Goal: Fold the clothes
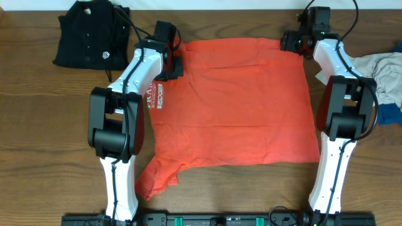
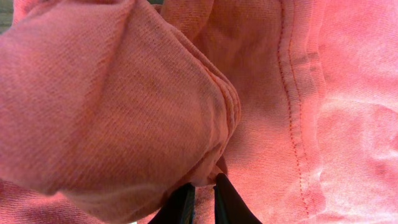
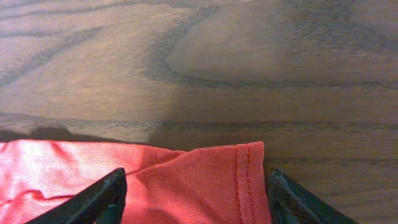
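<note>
A red-orange T-shirt [image 1: 239, 107] with white lettering lies spread flat in the middle of the wooden table [image 1: 38, 125]. My left gripper [image 1: 172, 65] sits at its upper left edge. In the left wrist view the left gripper [image 2: 204, 186] is shut on a bunched fold of the T-shirt [image 2: 124, 99], with red cloth pinched between the dark fingers [image 2: 233, 202]. My right gripper [image 1: 290, 41] is at the shirt's far right corner. In the right wrist view the right gripper [image 3: 196, 177] is open, its fingers [image 3: 102, 199] straddling the hemmed corner [image 3: 249, 180] lying on the wood.
A black buttoned shirt [image 1: 91, 34] lies folded at the far left corner. Pale grey and blue pieces [image 1: 386, 78] are heaped at the right edge. Both arm bases stand at the near edge, and bare wood [image 3: 199, 68] shows beyond the shirt's far hem.
</note>
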`<state>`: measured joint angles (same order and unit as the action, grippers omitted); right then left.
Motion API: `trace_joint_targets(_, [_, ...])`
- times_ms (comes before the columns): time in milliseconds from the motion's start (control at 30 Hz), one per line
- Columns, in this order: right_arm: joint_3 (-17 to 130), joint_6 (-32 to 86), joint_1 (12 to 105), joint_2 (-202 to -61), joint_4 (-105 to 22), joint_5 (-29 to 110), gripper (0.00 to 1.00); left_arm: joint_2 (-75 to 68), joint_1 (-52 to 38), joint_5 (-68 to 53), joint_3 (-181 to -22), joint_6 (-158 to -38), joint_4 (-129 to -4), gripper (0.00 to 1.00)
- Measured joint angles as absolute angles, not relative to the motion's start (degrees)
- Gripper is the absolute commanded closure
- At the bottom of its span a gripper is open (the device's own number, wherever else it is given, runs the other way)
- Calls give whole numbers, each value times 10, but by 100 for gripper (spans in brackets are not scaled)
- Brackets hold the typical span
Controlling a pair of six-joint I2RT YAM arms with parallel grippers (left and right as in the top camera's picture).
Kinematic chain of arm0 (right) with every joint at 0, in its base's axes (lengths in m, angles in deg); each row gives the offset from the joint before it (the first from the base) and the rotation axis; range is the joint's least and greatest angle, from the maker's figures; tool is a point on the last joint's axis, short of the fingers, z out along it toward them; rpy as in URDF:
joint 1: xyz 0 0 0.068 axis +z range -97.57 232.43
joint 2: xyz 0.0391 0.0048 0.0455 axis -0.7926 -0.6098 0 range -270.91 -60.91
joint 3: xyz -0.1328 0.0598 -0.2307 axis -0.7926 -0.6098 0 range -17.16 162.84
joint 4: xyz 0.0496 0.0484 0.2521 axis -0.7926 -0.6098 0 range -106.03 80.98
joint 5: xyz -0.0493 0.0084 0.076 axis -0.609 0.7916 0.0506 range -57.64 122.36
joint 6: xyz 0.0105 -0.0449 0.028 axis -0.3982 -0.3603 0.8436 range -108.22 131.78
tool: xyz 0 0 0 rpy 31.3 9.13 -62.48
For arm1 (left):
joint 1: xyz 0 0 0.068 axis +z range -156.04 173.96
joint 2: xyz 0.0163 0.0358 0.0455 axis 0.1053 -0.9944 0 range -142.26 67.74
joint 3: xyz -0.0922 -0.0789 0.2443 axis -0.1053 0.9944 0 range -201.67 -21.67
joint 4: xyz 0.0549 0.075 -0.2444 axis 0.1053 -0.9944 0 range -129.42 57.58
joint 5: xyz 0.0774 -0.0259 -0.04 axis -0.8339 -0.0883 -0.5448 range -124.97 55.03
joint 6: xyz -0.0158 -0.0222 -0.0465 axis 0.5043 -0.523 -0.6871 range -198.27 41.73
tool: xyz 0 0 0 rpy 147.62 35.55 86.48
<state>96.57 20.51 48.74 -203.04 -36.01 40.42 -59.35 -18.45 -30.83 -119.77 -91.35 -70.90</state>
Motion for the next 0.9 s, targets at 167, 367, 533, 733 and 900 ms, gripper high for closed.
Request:
trace_joint_targets(167, [966, 205, 487, -2030, -361, 393, 80, -593, -184, -309, -1198, -914, -709, 94])
trace_joint_targets(367, [965, 206, 487, -2030, -349, 388, 96, -593, -184, -309, -1198, -913, -708, 94])
trace_joint_targets(533, [966, 207, 487, -2030, -347, 387, 99, -593, -184, -308, -1198, -910, -696, 94])
trace_joint_targets(733, [975, 207, 487, -2030, -354, 387, 99, -593, -184, -308, -1198, -904, -695, 94])
trace_joint_targets(900, [986, 208, 487, -2030, -379, 387, 99, -593, -184, -308, -1198, -902, -695, 94])
